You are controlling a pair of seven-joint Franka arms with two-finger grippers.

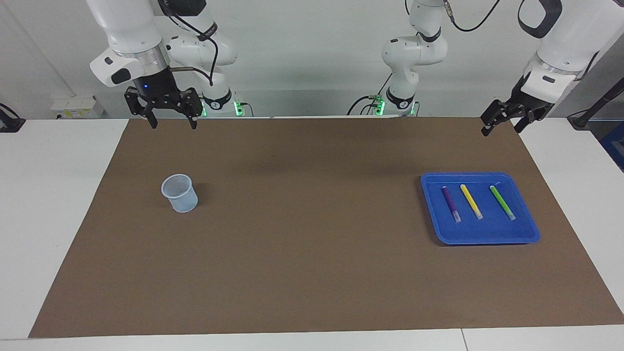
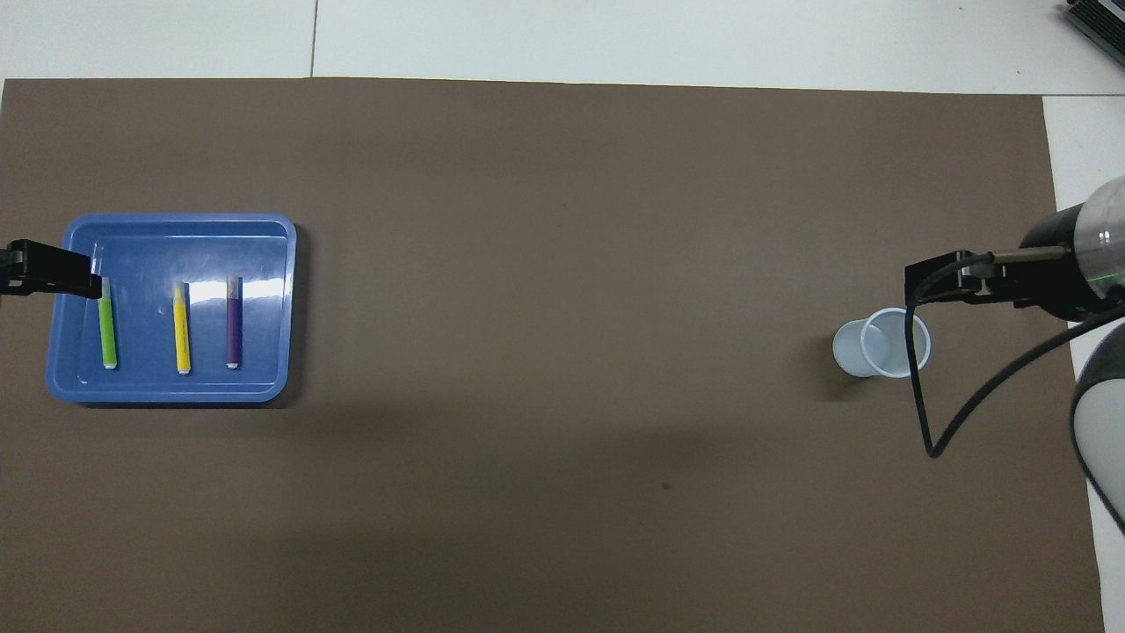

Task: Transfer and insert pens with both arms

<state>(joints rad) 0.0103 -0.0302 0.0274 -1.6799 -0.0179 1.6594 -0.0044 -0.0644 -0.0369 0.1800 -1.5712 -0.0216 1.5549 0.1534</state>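
three pens, the purple pen (image 1: 450,204), the yellow pen (image 1: 471,201) and the green pen (image 1: 502,202), lie side by side and apart in a blue tray (image 1: 480,237) at the left arm's end of the bench (image 1: 302,273), none yet lifted; the task looks to be at its opening step. the left claw (image 1: 500,124) hangs with jaws apart and empty high above the tray, by its outer end, and by this reading must next come down over one pen and close across its barrel. the right claw (image 1: 173,122), also apart and empty, waits above the mat near a pale cup (image 1: 180,193). the facing view shows both claws clear of everything; the overhead view, where the left claw's tip seems to cover the green pen's end, shows the pens' pale ends pointing away from the robots.
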